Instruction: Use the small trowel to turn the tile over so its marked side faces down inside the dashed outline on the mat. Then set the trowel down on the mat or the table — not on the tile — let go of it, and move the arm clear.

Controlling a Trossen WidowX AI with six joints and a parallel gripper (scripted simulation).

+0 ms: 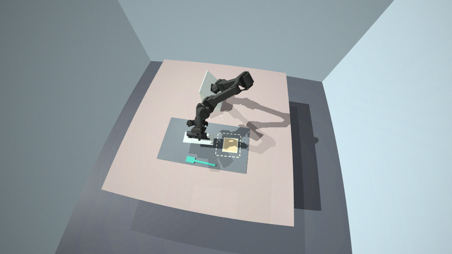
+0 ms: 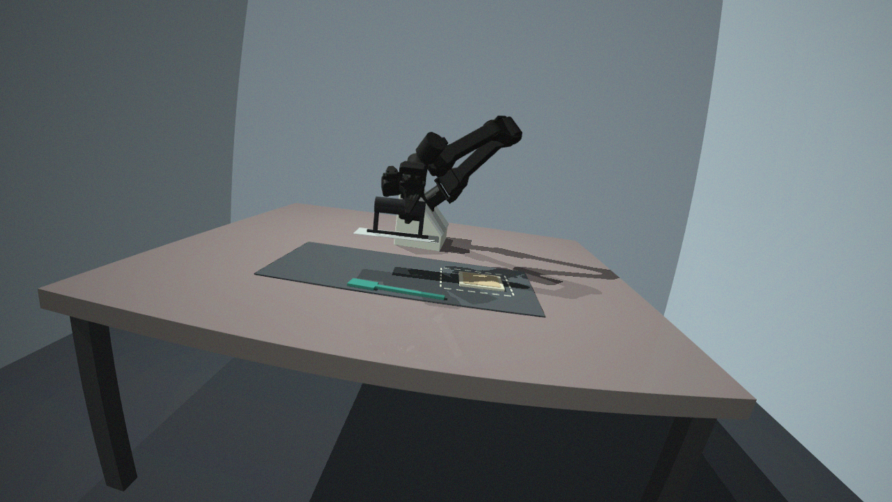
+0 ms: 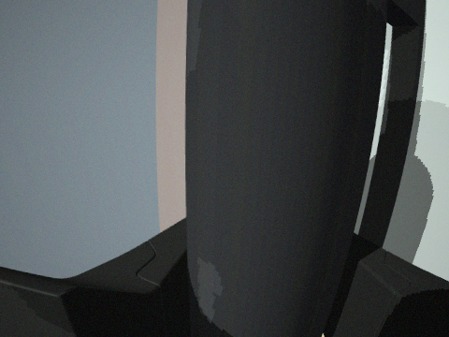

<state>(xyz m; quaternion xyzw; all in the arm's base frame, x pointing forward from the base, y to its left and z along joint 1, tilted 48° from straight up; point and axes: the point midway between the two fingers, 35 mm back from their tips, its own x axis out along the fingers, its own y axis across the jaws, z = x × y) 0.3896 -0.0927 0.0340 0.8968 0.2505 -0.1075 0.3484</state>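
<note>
The tile lies flat on the mat, inside the dashed outline, towards its right side. Its plain tan face is up; no dark marking shows. My gripper is shut on the black handle of the trowel. The trowel has a flat white blade and is held roughly level above the mat, left of the tile and apart from it. In the wrist view the handle fills the middle and the tile is hidden.
A turquoise spatula lies along the mat's front edge, its handle pointing right. The arm's pale base stands behind the mat on the pink table. Arm shadows fall across the outline and the tile.
</note>
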